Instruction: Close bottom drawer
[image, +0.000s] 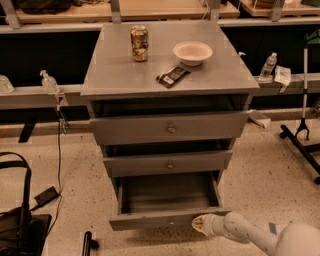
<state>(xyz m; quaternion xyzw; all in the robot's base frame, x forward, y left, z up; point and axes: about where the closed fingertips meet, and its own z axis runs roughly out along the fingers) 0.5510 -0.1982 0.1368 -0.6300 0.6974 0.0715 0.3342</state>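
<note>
**Bottom drawer pulled out, gripper at its right end**

The bottom drawer (167, 220) is seen pulled well out of the grey cabinet (115, 75), with its dark box exposed. The gripper (200, 225) is held low at the right end of the drawer's front panel. Contact cannot be judged, but the gripper is closed. A white bowl (192, 51), a drinks can (139, 43) and a dark snack bar (173, 76) are set on the cabinet top, the bar nearest its front edge.

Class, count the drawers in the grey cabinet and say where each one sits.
3. The top drawer just under the cabinet top; middle drawer below it; bottom drawer lowest, pulled far out, with the gripper at its front panel's right end. None appears hidden.
</note>
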